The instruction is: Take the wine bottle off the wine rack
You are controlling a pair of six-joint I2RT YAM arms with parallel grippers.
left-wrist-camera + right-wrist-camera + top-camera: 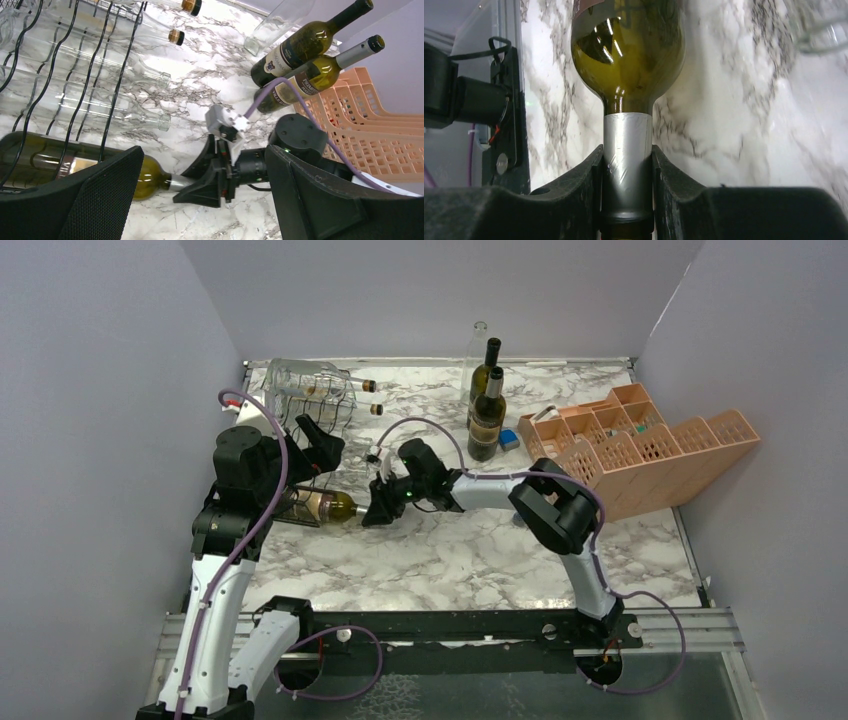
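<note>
The black wire wine rack point(318, 412) stands at the back left and holds several clear bottles. A green wine bottle point(326, 506) with a silver foil neck lies on its side in the lowest tier, neck pointing right. My right gripper point(376, 508) is shut on that neck; in the right wrist view the fingers point(589, 175) press the foil point(627, 150) from both sides. My left gripper point(322, 445) is open and empty, just above the rack's front. In the left wrist view point(202, 155) its wide-apart fingers frame the bottle's neck and my right gripper.
Two dark wine bottles point(486, 418) and a clear glass bottle point(478, 348) stand upright at the back centre, with a small blue object point(509, 439) beside them. A salmon-orange compartment crate point(640, 445) leans at the right. Grey walls enclose the marble table.
</note>
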